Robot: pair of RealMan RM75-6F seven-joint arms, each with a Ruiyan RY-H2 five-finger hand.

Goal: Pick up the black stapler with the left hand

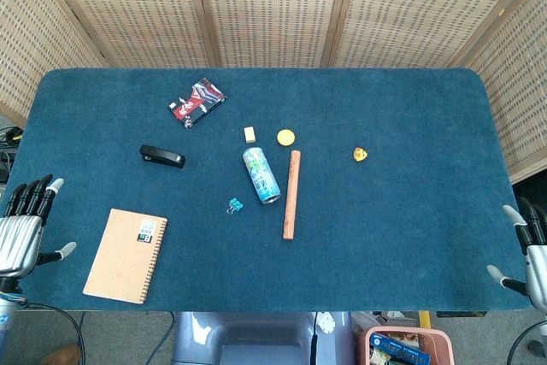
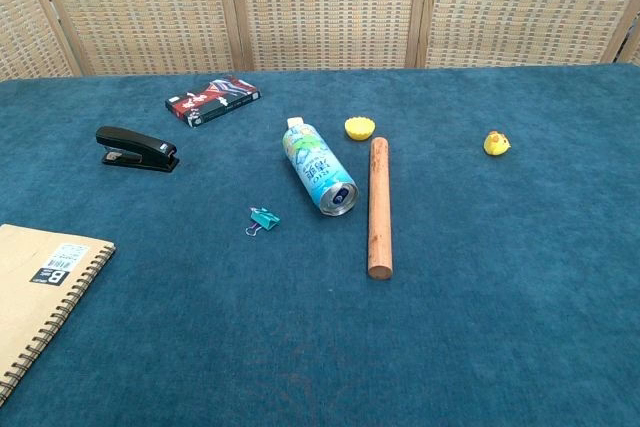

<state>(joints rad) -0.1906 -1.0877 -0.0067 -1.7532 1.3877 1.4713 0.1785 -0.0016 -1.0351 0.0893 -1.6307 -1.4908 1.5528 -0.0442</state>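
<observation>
The stapler (image 1: 161,156) lies flat on the blue table (image 1: 410,237), left of centre, long side running across, with open cloth all round it. The red and black packet (image 1: 197,102) sits beyond it, the notebook (image 1: 126,255) nearer the robot's edge, and the can (image 1: 261,174) off to the side, none of them touching it. The left hand (image 1: 26,226) hangs at the near left edge of the table, well apart from the stapler, so the reach has not begun. To do this well I'd bring that hand up and over the top of the notebook, not dragging across it, then settle down on the stapler from above, thumb on one long side and the other fingers on the opposite side, closing around the middle of the body instead of the raised front end, so it lifts level and doesn't tip or skid on the cloth. It is low and slim, so the fingers need to get down close to the cloth before closing. As it stands, the left hand's fingers are stretched out and loosely apart, thumb held off to the side, holding nothing and touching none of the objects. The right hand (image 1: 528,250) is only partly in the head view at the far right edge; its fingers look spread and I see nothing in it. The chest view shows neither hand.
</observation>
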